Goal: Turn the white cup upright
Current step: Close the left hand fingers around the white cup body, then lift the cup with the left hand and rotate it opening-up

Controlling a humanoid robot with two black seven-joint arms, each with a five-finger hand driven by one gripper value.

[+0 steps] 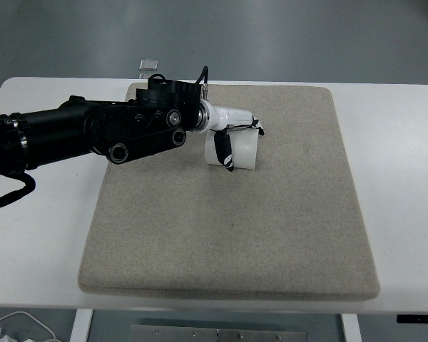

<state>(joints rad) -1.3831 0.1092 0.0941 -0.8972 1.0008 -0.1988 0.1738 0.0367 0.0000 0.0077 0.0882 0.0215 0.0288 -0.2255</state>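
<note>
A white cup lies on its side on the beige mat near its far middle. My left arm reaches in from the left edge, black and bulky, ending in a white hand with black fingertips. The fingers wrap the cup: one black-tipped finger lies down its near-left side and others curl over its far-right rim. The hand covers part of the cup. The right arm is out of sight.
The mat lies on a white table. A small pale flat object sits just past the table's far edge. White cables show at the bottom left, below the table.
</note>
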